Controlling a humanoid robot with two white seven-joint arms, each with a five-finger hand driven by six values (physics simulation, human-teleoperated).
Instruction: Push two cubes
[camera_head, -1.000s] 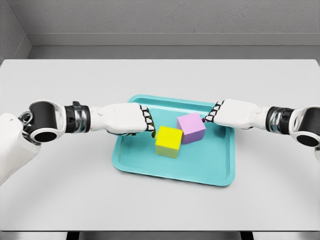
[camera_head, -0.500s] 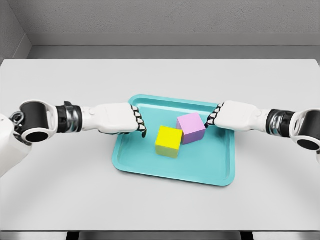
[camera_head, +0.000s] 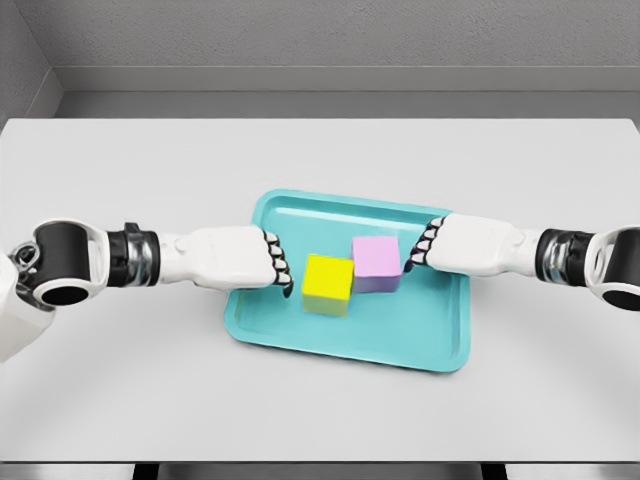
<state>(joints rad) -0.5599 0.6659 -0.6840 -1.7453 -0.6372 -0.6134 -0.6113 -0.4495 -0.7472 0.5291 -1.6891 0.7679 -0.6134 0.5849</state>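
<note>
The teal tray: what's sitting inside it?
Inside the teal tray sit a yellow cube and a pink cube, touching. The tray floor beneath them is hidden.

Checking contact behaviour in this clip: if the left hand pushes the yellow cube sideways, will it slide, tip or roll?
The yellow cube probably slides: it lies flat on the teal tray and has no round side. It looks rigid. Its far right corner seems to meet the pink cube, so it may twist or carry that along.
</note>
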